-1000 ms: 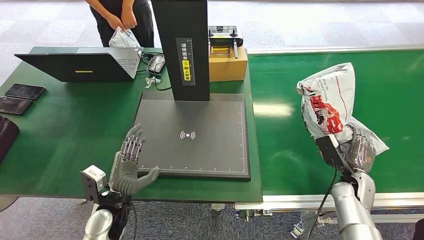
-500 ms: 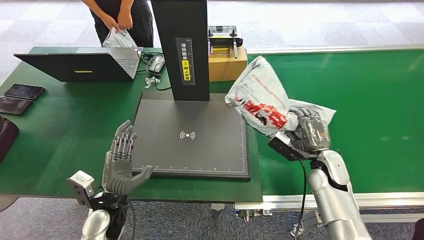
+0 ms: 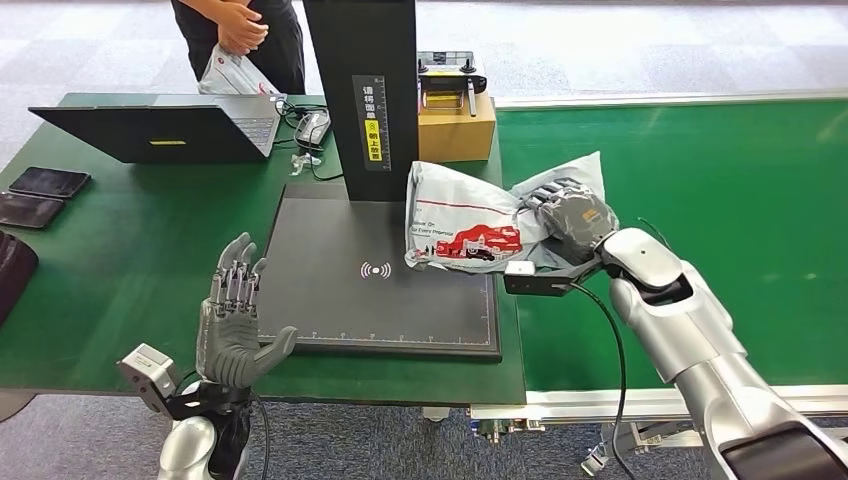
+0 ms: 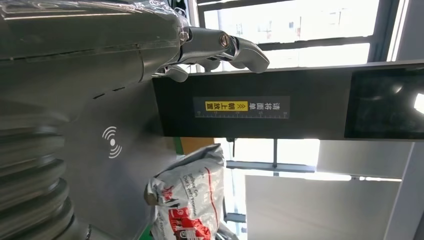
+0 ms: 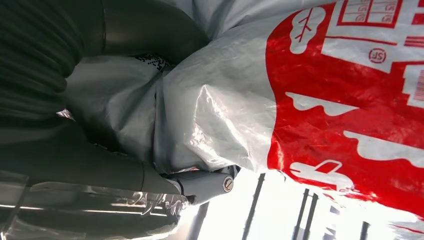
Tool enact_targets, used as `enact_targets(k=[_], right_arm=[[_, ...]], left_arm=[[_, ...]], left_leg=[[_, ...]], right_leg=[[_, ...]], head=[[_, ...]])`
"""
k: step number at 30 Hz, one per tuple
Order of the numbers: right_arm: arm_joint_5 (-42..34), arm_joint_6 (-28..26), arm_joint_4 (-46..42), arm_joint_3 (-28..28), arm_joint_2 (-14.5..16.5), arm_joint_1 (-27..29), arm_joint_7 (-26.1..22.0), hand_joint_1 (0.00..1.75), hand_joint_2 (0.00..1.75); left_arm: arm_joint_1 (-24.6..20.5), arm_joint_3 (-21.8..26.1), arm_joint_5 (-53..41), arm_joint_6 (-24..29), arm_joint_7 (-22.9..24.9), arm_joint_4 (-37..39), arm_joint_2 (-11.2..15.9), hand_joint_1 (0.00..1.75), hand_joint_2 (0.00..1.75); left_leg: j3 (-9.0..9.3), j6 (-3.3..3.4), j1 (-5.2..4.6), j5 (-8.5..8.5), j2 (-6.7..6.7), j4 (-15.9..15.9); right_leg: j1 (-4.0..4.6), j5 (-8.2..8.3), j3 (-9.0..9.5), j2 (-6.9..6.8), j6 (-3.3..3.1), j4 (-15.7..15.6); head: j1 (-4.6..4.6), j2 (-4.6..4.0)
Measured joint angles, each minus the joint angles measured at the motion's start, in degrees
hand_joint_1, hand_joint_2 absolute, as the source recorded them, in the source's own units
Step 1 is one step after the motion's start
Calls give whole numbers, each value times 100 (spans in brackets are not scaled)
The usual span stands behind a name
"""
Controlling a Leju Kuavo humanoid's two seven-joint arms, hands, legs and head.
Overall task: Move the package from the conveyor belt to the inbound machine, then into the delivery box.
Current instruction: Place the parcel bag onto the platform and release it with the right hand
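Observation:
A grey plastic package with red print lies over the right part of the inbound machine's black platform, beside its black column. My right hand grips the package's right end; the right wrist view has the red-printed bag pressed against my fingers. The left wrist view catches the package near the scan symbol. My left hand is raised by the platform's front left corner, fingers apart, holding nothing. The green conveyor belt runs on the right.
A person at the far left holds another grey bag. A laptop, cables and two dark tablets lie on the green table. A cardboard box with a controller stands behind the platform.
My right arm swung left from the conveyor, carrying the package from above the belt to over the platform and turning it flat. My left hand drifted slightly left and stayed open.

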Motion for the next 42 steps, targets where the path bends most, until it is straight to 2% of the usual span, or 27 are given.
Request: enact_targets(k=[7,14,26,35,36,39,40,42], right_arm=[[-377,-61,420,1233,-81,-848,-222,175,175],[-827,-422,1015,1979,298,-1170,-42,175,175],[-1019,-835,2095,2221,1330,-1141,134,175,175],[-988,-1120,2624,2156,1798,-1060,236,172,175],[-985,-1129,2654,2145,1833,-1058,233,152,175],[-954,-1138,2730,2120,1940,-1054,217,26,175],[-937,-1149,2752,2116,1975,-1050,214,2,175],[-904,-1206,2789,2101,2044,-1032,213,0,175]], left_arm=[[-37,-44,9,-25,-107,40,-2,0,175],[-105,-195,57,62,-175,154,5,0,175],[-211,-382,127,90,-154,249,36,0,175],[-250,-449,166,52,15,256,62,0,175],[-256,-449,171,44,25,256,63,0,175],[-288,-450,179,26,37,261,68,0,175],[-301,-452,179,21,38,269,69,0,175],[-322,-462,179,14,35,291,71,0,175]], left_leg=[[0,-1,1,1,0,-1],[-1,-1,2,2,1,-3],[-1,-2,2,3,1,-2],[-1,-2,2,3,1,-2],[-1,-2,2,3,1,-2],[-1,-3,2,3,1,-2],[-1,-3,2,3,1,-2],[0,-3,2,3,1,-2]], right_leg=[[2,0,-2,0,-1,0],[5,0,-2,1,-1,2],[5,0,-3,1,-1,3],[4,0,-3,1,-1,3],[4,0,-3,1,-1,3],[4,0,-3,2,-1,3],[4,0,-3,2,-1,3],[5,0,-3,2,-1,3]], head=[[-2,0],[-1,0],[-2,0],[-1,0],[-1,0],[-1,0],[-1,0],[-2,0]])
